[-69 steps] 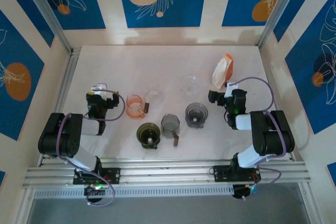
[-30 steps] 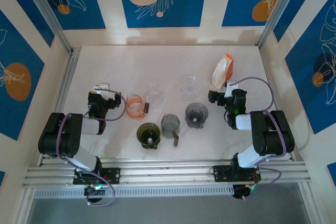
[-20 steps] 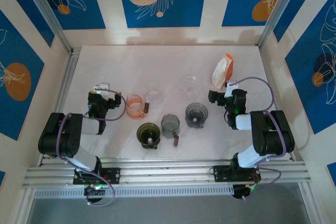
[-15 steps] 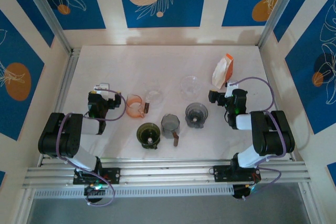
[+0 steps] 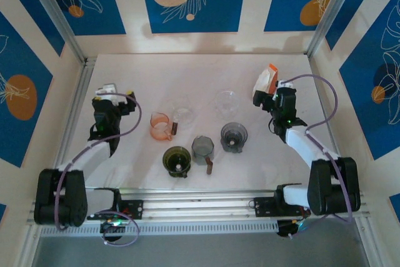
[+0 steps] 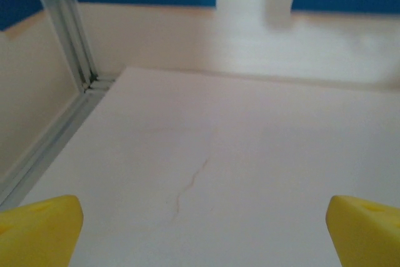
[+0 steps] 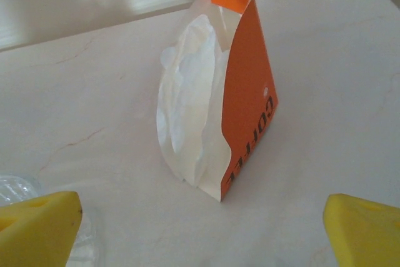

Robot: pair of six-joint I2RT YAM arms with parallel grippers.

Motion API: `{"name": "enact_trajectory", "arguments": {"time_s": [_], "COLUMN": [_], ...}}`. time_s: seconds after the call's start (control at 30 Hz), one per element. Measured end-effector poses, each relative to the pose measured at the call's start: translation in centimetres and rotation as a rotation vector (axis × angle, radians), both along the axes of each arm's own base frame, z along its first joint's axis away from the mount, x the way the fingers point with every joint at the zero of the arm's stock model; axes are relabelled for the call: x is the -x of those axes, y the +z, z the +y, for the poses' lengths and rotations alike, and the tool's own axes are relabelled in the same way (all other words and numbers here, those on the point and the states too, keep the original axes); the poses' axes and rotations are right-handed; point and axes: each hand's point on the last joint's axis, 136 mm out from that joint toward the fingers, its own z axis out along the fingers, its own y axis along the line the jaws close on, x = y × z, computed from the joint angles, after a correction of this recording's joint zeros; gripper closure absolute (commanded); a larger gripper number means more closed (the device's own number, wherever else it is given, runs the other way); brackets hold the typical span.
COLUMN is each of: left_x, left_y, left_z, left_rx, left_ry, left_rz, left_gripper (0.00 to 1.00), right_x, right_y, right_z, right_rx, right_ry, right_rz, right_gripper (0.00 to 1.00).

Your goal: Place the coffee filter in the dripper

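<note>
White coffee filters (image 7: pixel 187 107) stand in an orange holder (image 7: pixel 247 98) at the table's back right (image 5: pixel 265 84). My right gripper (image 5: pixel 273 94) sits just in front of the holder, open, its yellow fingertips (image 7: pixel 40 226) wide apart with nothing between them (image 7: pixel 201 228). Several drippers and cups stand mid-table: an orange one (image 5: pixel 160 125), a clear one (image 5: pixel 226 101), a dark grey one (image 5: pixel 234 136), a grey one (image 5: pixel 203 148) and a dark green one (image 5: pixel 177 159). My left gripper (image 5: pixel 107 90) is open over bare table at the left (image 6: pixel 203 229), far from them.
A small clear cup (image 5: pixel 182 115) stands beside the orange dripper. An aluminium rail (image 6: pixel 65 35) runs along the table's left edge, close to my left gripper. The back wall (image 5: pixel 194 42) rises behind the filter holder.
Both arms have risen. The left gripper rose almost straight up, and the right gripper rose too, staying near the filter holder. Both stayed open.
</note>
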Motion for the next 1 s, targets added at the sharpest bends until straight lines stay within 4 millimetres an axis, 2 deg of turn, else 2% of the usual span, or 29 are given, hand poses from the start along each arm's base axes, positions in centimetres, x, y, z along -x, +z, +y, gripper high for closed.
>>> {"name": "enact_trajectory", "arguments": {"time_s": [0.07,0.13,0.23,0.3,0.43,0.53,0.6,0.73,0.8,0.87,0.93,1.0], "left_x": [0.3,0.6,0.9,0.9,1.2,1.8,2.2,3.6,5.2,7.7,10.4,13.0], "left_y": [1.9,2.7,2.9,2.3,0.4,-0.4,0.0,3.0,4.8,6.0,6.2,5.4], "left_z": [0.3,0.7,1.4,1.2,-0.9,-2.8,-3.8,-7.0,-9.4,-11.9,-13.5,-14.3], "left_rx": [0.113,0.249,0.435,0.544,0.758,0.901,0.958,0.975,0.943,0.907,0.869,0.833], "left_ry": [0.036,0.085,0.136,0.125,0.034,-0.034,-0.086,-0.227,-0.316,-0.409,-0.472,-0.508], "left_rz": [-0.046,-0.037,0.002,0.028,0.081,0.106,0.12,0.154,0.17,0.193,0.226,0.268], "left_gripper": [0.0,0.0,0.0,0.0,0.0,0.03,0.07,0.11,0.12,0.15,0.17,0.21], "right_x": [1.0,2.0,3.0,3.8,5.3,5.9,6.3,8.4,10.2,12.2,14.1,16.2], "right_y": [1.0,2.1,3.3,2.9,1.3,1.7,2.4,3.6,3.4,3.3,3.1,2.7], "right_z": [-0.9,-2.6,-4.6,-4.4,-1.8,0.7,2.6,7.5,9.9,12.2,14.3,16.1], "right_rx": [-0.099,-0.223,-0.351,-0.398,-0.442,-0.433,-0.42,-0.381,-0.358,-0.336,-0.312,-0.283], "right_ry": [-0.127,-0.277,-0.379,-0.388,-0.304,-0.201,-0.126,0.068,0.169,0.267,0.364,0.461], "right_rz": [0.025,0.047,0.017,0.011,0.065,0.121,0.153,0.203,0.244,0.279,0.306,0.335], "right_gripper": [0.01,0.01,0.0,0.01,0.01,0.01,0.01,0.01,0.01,0.02,0.05,0.07]}}
